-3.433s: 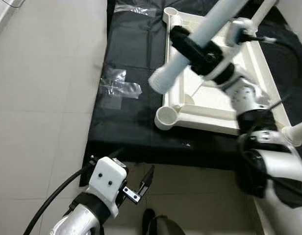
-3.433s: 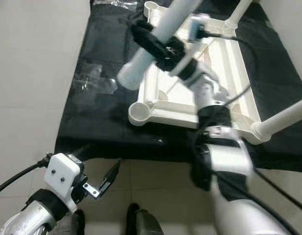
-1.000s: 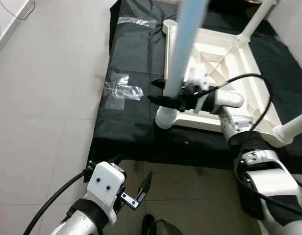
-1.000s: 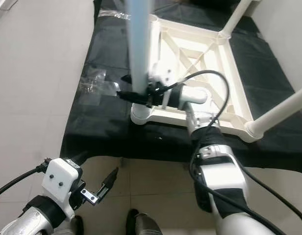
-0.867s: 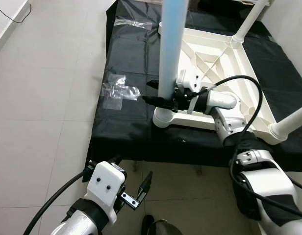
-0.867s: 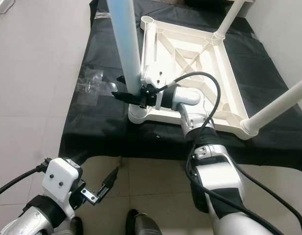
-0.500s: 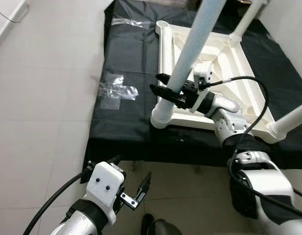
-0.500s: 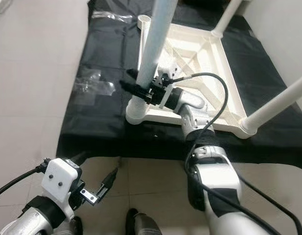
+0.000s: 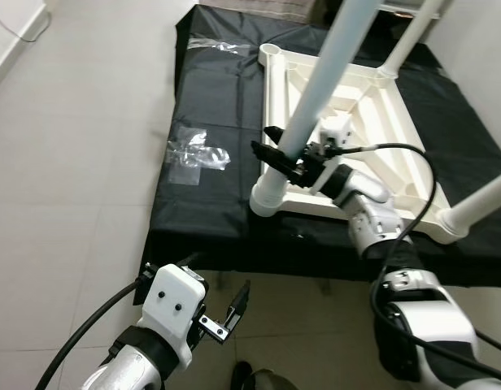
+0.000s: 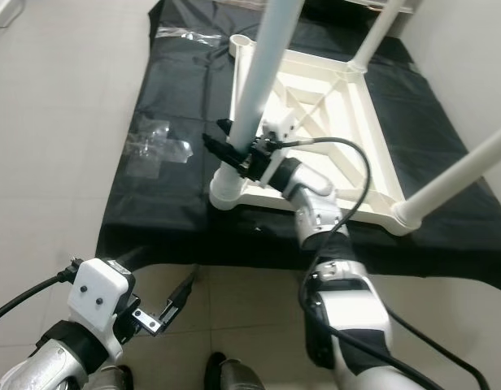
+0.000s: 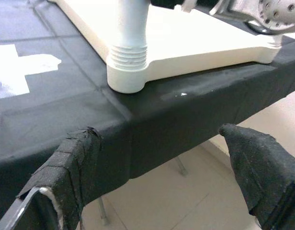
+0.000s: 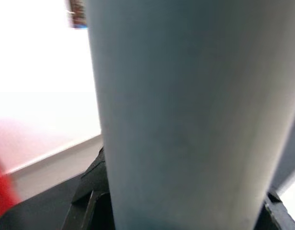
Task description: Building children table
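A white table top (image 9: 356, 122) is laid upside down on a black sheet (image 9: 218, 97) that covers a low desk. A pale table leg (image 9: 328, 77) is held by the right tool (image 9: 281, 156), whose two black fingers are pinched around the leg low down, just above the near left corner socket (image 9: 265, 201) of the table top. The leg's bottom end is set in that socket, and the leg is tilted up and away toward the far side. In the left wrist view, the leg's ridged end (image 11: 129, 57) is seen sitting in the round corner. Two more legs are already stood up from the table top, one at the far corner (image 9: 405, 41) and one at the near right corner (image 9: 478, 207). Strips of clear tape are stuck on the sheet beside the table top. The left tool (image 9: 234, 313) is held low over the tiled floor (image 9: 71, 162), near the desk's front edge, with its fingers spread apart and nothing between them.
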Available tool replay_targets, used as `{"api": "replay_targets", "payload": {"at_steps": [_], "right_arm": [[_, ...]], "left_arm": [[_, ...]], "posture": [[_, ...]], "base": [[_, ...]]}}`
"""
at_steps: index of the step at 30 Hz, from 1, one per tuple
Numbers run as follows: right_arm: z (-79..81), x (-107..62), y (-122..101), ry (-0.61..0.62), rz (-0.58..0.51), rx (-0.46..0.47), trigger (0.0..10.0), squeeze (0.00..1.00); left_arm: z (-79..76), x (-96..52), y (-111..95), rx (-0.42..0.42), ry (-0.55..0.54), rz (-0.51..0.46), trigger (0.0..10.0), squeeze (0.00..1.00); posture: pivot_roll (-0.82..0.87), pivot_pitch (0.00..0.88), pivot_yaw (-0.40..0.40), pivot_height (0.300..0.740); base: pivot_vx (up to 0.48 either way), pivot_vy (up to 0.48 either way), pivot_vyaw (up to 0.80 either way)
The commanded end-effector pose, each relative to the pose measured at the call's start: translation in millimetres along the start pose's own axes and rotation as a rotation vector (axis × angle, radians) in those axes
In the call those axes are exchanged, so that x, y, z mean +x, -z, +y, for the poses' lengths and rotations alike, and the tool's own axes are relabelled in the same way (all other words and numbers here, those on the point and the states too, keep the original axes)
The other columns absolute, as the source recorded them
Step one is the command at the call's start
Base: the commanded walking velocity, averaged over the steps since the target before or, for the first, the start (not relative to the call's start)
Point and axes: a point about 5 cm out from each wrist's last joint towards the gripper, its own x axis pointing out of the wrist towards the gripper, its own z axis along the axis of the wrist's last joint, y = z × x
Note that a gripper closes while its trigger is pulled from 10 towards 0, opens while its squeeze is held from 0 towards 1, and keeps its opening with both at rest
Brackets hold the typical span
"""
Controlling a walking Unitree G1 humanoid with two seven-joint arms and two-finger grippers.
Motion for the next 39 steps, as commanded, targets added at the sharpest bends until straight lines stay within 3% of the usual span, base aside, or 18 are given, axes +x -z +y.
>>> {"api": "replay_targets", "payload": {"at_steps": [1, 2, 3, 4, 5, 6, 7, 9, 11, 12, 15, 19, 23, 24, 25, 36, 37, 39], "right_arm": [[-8.0, -36.3, 68, 0.271, 0.29, 0.137, 0.0, 0.0], [-21.7, -43.7, 66, 0.497, 0.315, 0.071, 0.0, 0.0], [-21.7, -43.7, 66, 0.497, 0.315, 0.071, 0.0, 0.0], [-33.3, -54.2, 64, 0.738, 0.312, 0.047, 0.0, 0.0], [-33.3, -54.2, 64, 0.738, 0.312, 0.047, 0.0, 0.0], [-36.5, -67.6, 59, 1.057, 0.27, 0.032, 0.0, 0.0], [-36.5, -67.6, 59, 1.057, 0.27, 0.032, 0.0, 0.0], [-23.4, -81.9, 53, 1.45, 0.183, 0.059, 0.0, 0.0], [-9.4, -74.7, 51, 1.562, 0.141, 0.095, 0.0, 0.0], [-9.4, -74.7, 51, 1.562, 0.141, 0.095, 0.0, 0.0], [15.2, -43.0, 47, 1.633, 0.105, 0.167, 0.0, 0.0], [28.4, -13.2, 42, 1.599, 0.089, 0.223, 0.0, 0.0], [32.4, 0.1, 37, 1.56, 0.086, 0.213, 0.0, 0.0], [34.6, 2.2, 35, 1.557, 0.092, 0.198, 6.0, 0.0], [35.2, 2.8, 35, 1.545, 0.102, 0.187, 10.0, 0.0], [20.3, -6.5, 40, 1.556, 0.182, 0.178, 10.0, 0.0], [18.7, -5.4, 40, 1.538, 0.182, 0.167, 10.0, 1.0], [18.8, -3.1, 41, 1.499, 0.181, 0.158, 10.0, 1.0]], "left_arm": [[-3.2, -1.3, 3, -0.02, 0.016, 0.015, 10.0, 0.0], [-2.7, 0.2, 4, -0.019, 0.016, 0.012, 10.0, 0.0], [-2.7, 0.2, 4, -0.019, 0.016, 0.012, 10.0, 0.0], [-2.4, 1.5, 4, -0.018, 0.016, 0.009, 10.0, 0.0], [-2.4, 1.5, 4, -0.018, 0.016, 0.009, 10.0, 0.0], [-1.2, 5.8, 4, -0.015, 0.019, 0.0, 10.0, 0.0], [-1.2, 5.8, 4, -0.015, 0.019, 0.0, 10.0, 0.0], [0.5, 13.1, 5, -0.01, 0.026, -0.017, 10.0, 0.0], [1.4, 17.3, 5, -0.007, 0.029, -0.025, 10.0, 0.0], [1.4, 17.3, 5, -0.007, 0.029, -0.025, 10.0, 0.0], [2.3, 22.1, 6, -0.006, 0.03, -0.037, 10.0, 0.0], [0.6, 23.5, 8, -0.008, 0.035, -0.039, 10.0, 0.0], [-0.9, 24.2, 11, -0.011, 0.033, -0.037, 10.0, 0.0], [-1.2, 24.9, 11, -0.012, 0.032, -0.039, 10.0, 0.0], [-1.3, 25.9, 11, -0.012, 0.033, -0.042, 10.0, 0.0], [1.0, 31.3, 14, -0.007, 0.036, -0.06, 10.0, 0.0], [1.0, 31.6, 14, -0.006, 0.036, -0.061, 10.0, 0.0], [1.1, 32.0, 15, -0.004, 0.038, -0.061, 10.0, 0.0]], "posture": [[0.19, 0.315, -0.163, 0.74], [0.18, 0.302, -0.158, 0.74], [0.18, 0.302, -0.158, 0.74], [0.18, 0.302, -0.158, 0.74], [0.18, 0.302, -0.158, 0.74], [0.17, 0.268, -0.143, 0.74], [0.17, 0.268, -0.143, 0.74], [0.18, 0.248, -0.138, 0.74], [0.18, 0.229, -0.133, 0.74], [0.18, 0.229, -0.133, 0.74], [0.18, 0.21, -0.134, 0.74], [0.19, 0.181, -0.146, 0.74], [0.19, 0.171, -0.15, 0.74], [0.19, 0.165, -0.152, 0.74], [0.18, 0.165, -0.152, 0.74], [0.17, 0.164, -0.143, 0.74], [0.18, 0.164, -0.141, 0.74], [0.18, 0.164, -0.14, 0.74]], "base": [[0.0, 0.0, 0.0], [0.0, 0.0, 0.0], [0.0, 0.0, 0.0], [0.0, 0.0, 0.0], [0.0, 0.0, 0.0], [0.0, 0.0, 0.0], [0.0, 0.0, 0.0], [0.0, 0.0, 0.0], [0.0, 0.0, 0.0], [0.0, 0.0, 0.0], [0.0, 0.0, 0.0], [0.0, 0.0, 0.0], [0.0, 0.0, 0.0], [0.0, 0.0, 0.0], [0.0, 0.0, 0.0], [0.0, 0.0, 0.0], [0.0, 0.0, 0.0], [0.0, 0.0, 0.0]]}}
